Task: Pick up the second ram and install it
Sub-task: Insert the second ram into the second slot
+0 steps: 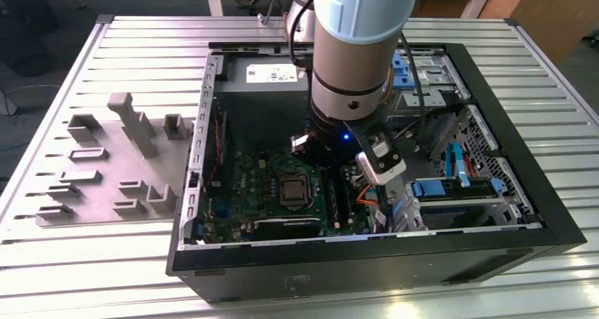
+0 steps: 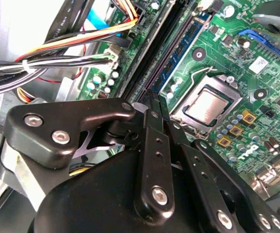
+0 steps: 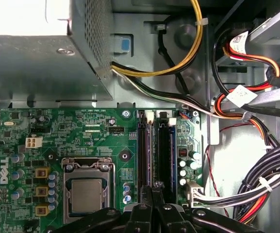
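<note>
A narrow blue-green stick, the second ram [image 3: 172, 155], stands on edge among the long black slot rails of the green motherboard [image 3: 96, 128]. In the second wrist view the ram [image 2: 184, 42] runs away from the fingertips. My gripper [image 3: 154, 188] is shut, its black fingers pressed together with nothing visibly between them. The tips hover low over the near end of the slot rails, just beside the blue-green stick. In the second wrist view the gripper [image 2: 154, 99] points down at the same rails. The arm [image 1: 360, 59] reaches down into the open computer case [image 1: 280, 259].
The processor socket [image 3: 86, 194] lies beside the slots. Bundles of coloured cables [image 3: 246, 111] crowd the other side, and the grey power supply [image 3: 38, 53] sits beyond the board. Outside the case, a grey parts fixture [image 1: 112, 165] rests on the slatted table.
</note>
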Controlling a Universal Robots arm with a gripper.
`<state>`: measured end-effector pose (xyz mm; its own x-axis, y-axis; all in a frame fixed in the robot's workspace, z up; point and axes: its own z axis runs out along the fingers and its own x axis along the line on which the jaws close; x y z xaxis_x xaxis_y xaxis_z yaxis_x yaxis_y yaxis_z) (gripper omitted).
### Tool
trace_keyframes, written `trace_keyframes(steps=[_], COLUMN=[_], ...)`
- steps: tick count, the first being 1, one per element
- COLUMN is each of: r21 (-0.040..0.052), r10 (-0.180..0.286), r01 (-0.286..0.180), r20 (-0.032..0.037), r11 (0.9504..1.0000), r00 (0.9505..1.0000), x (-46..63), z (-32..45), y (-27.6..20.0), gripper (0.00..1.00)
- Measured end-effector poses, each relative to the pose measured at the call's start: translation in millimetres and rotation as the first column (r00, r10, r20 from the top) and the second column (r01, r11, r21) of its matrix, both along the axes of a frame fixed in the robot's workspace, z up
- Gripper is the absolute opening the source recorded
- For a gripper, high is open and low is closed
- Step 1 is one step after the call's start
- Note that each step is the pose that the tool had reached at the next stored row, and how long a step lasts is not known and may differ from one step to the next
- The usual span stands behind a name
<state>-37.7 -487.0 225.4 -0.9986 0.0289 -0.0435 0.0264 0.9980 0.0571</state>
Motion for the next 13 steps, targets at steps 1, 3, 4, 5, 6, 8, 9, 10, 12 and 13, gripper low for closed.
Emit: trace_keyframes(steps=[1,3,4,5,6,8,9,10,12,13], r21=[-0.0001,-0.0003,-0.0004,-0.0004,-0.0003,0.0004,0.0013,0.0023,0.0024,0.0032], r10=[0.000,0.000,0.000,0.000,0.000,0.000,0.000,0.000,0.000,0.000], r01=[0.000,0.000,0.000,0.000,0.000,0.000,0.000,0.000,0.000,0.000], r20=[0.0000,-0.0001,-0.0001,-0.0001,-0.0001,0.0000,0.0002,0.0003,0.0000,0.0001], r11=[1.0000,1.0000,1.0000,1.0000,1.0000,1.0000,1.0000,1.0000,1.0000,1.0000], r00=[1.0000,1.0000,1.0000,1.0000,1.0000,1.0000,1.0000,1.0000,1.0000,1.0000], x=[0.0,0.0,0.0,0.0,0.0,0.0,0.0,0.0,0.0,0.0], z=[-0.2,-1.5,-1.8,-1.8,-1.9,-1.9,-1.6,-1.1,0.2,0.2], y=[0.0,0.0,-0.1,-0.1,-0.1,0.0,0.1,0.1,0.0,0.0], gripper=[0.11,0.11,0.11,0.11,0.11,0.11,0.11,0.11,0.11,0.11])
